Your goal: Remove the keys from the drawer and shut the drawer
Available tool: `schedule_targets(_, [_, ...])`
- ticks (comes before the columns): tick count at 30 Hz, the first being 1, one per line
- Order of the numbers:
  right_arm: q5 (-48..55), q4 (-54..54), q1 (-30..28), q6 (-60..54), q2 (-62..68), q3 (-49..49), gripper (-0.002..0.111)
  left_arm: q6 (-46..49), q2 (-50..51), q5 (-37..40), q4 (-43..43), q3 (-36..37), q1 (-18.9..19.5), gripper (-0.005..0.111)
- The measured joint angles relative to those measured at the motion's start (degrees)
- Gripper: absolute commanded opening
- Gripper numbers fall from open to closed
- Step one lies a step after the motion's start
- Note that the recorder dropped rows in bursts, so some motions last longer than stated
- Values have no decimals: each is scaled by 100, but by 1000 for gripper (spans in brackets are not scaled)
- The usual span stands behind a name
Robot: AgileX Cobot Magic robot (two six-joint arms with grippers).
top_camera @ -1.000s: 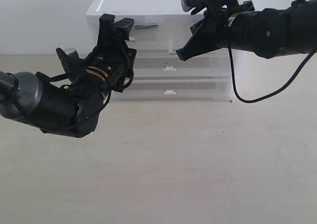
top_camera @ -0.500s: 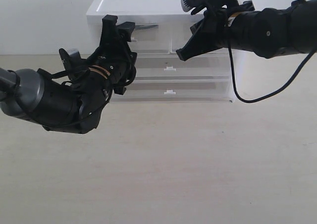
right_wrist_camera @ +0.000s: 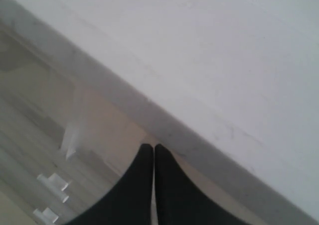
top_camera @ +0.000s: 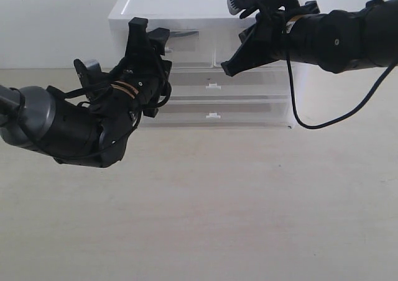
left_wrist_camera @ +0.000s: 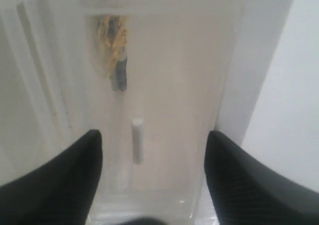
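The drawer (top_camera: 186, 50) is the upper left small one of a white plastic unit. My left gripper (top_camera: 148, 31) points at its front, open. In the left wrist view the drawer (left_wrist_camera: 174, 110) fills the frame. Its white tab handle (left_wrist_camera: 137, 141) stands between my spread fingers (left_wrist_camera: 75, 175), and neither finger touches it. The keys (left_wrist_camera: 113, 51) show further in as a blurred gold and dark bunch. My right gripper (top_camera: 226, 71) hangs shut in front of the unit's upper right part. Its fingertips (right_wrist_camera: 145, 158) are pressed together, with nothing between them.
Below the small drawers are two full-width drawers (top_camera: 213, 85) (top_camera: 213, 115) with tab handles. The unit stands at the back of a pale wooden table (top_camera: 217, 200). A black cable (top_camera: 298, 116) loops down from the right arm beside the unit's right corner.
My left gripper has barely moved. Its fingers look slightly less spread. The right arm has not moved.
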Motion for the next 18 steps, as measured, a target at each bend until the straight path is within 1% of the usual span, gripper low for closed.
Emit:
schedule_targets(8, [0,0,0,-64,0,0,0,3,38,-229,349,0,10,52])
schedule_targets(12, [0,0,0,-64,0,0,0,3,38,-387,365,0,8,52])
schedule_targets(18, [0,0,0,-76,0,0,0,3,38,-407,365,24,8,52])
